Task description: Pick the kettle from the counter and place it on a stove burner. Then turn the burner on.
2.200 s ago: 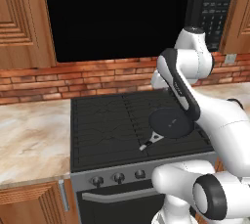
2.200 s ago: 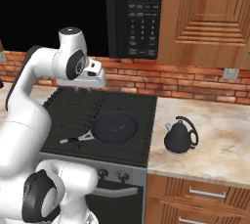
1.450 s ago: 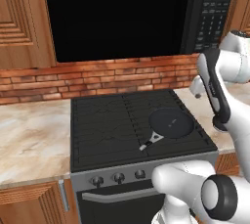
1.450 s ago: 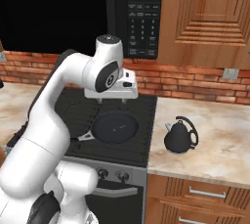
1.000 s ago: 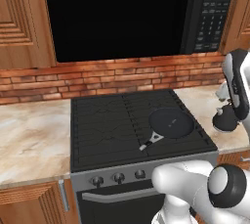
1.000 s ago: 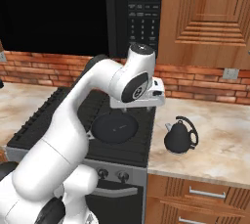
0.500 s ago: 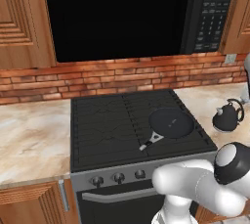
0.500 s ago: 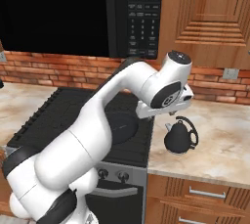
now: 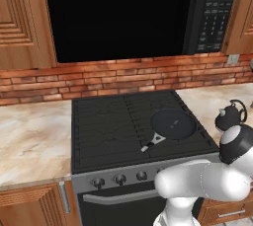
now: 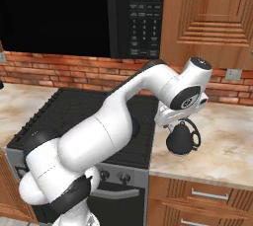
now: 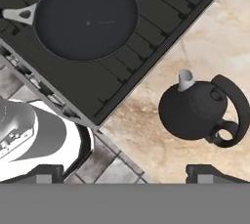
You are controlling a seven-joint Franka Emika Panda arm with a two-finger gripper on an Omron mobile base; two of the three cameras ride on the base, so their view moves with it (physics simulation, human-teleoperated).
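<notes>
The small dark grey kettle [image 10: 181, 141] stands upright on the beige counter [image 10: 225, 143], just right of the stove. My gripper [image 10: 178, 120] hangs right above it, not touching. In the hand view the gripper [image 11: 128, 174] is open wide, its dark fingertips [image 11: 214, 172] far apart. There the kettle [image 11: 194, 111] lies off to the right of the midline, pale spout toward the stove, on the counter [image 11: 222, 42]. From the left base view the kettle [image 9: 229, 117] sits at the far right. The black stove burner [image 9: 106, 121] grates are bare on the left half.
A flat black pan [image 9: 172, 123] with a straight handle rests on the stove's right side, also pan [image 11: 88, 16]. Silver knobs [image 9: 119, 178] line the stove front. A microwave [image 10: 143, 13] and wooden cabinets [image 10: 212, 18] hang above, over a brick wall [image 9: 123, 74].
The arm has swung right, from over the stove to directly above the kettle. The gripper stays open. Kettle and pan have not moved.
</notes>
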